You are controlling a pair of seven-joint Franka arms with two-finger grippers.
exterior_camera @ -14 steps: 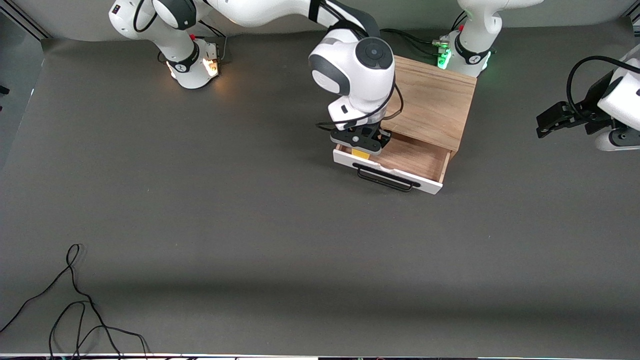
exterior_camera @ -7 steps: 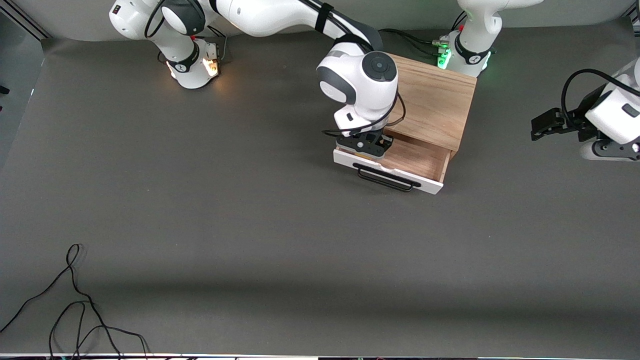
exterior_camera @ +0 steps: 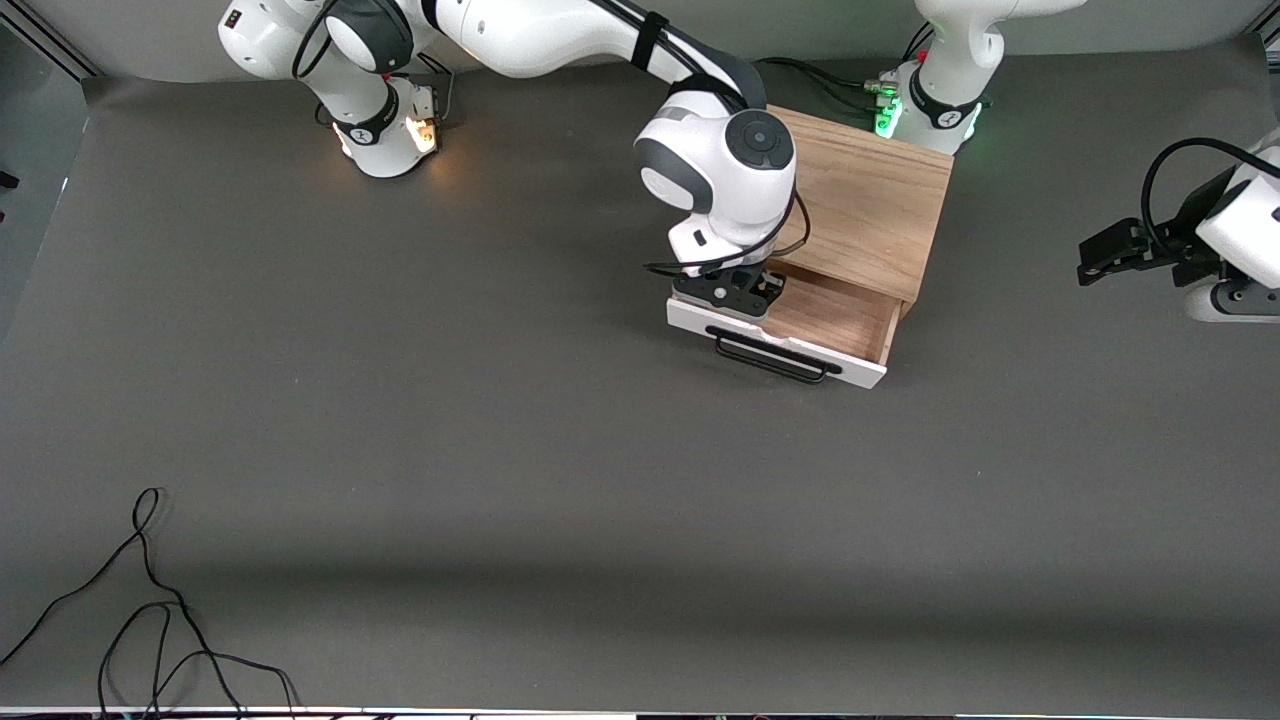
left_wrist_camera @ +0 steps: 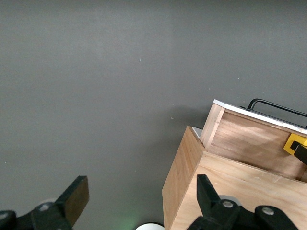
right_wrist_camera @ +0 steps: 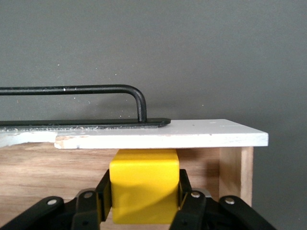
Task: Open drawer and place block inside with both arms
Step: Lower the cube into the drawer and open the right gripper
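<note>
The drawer (exterior_camera: 840, 325) stands pulled out of the light oak cabinet (exterior_camera: 865, 200), its white front panel and black bar handle (exterior_camera: 770, 358) toward the front camera. My right gripper (exterior_camera: 735, 292) is down inside the drawer at the end toward the right arm, just inside the front panel. It is shut on the yellow block (right_wrist_camera: 144, 184), a finger (right_wrist_camera: 184, 194) on each side. The block is hidden in the front view but also shows in the left wrist view (left_wrist_camera: 293, 143). My left gripper (exterior_camera: 1090, 258) waits open and empty (left_wrist_camera: 141, 196) above the table beside the cabinet, at the left arm's end.
A loose black cable (exterior_camera: 150, 600) lies near the front edge at the right arm's end. The two arm bases (exterior_camera: 385, 125) (exterior_camera: 930, 105) stand along the far edge, the left arm's close to the cabinet.
My right gripper has lowered with the block into the drawer; the block no longer shows in the front view. My left gripper has shifted slightly at its end of the table.
</note>
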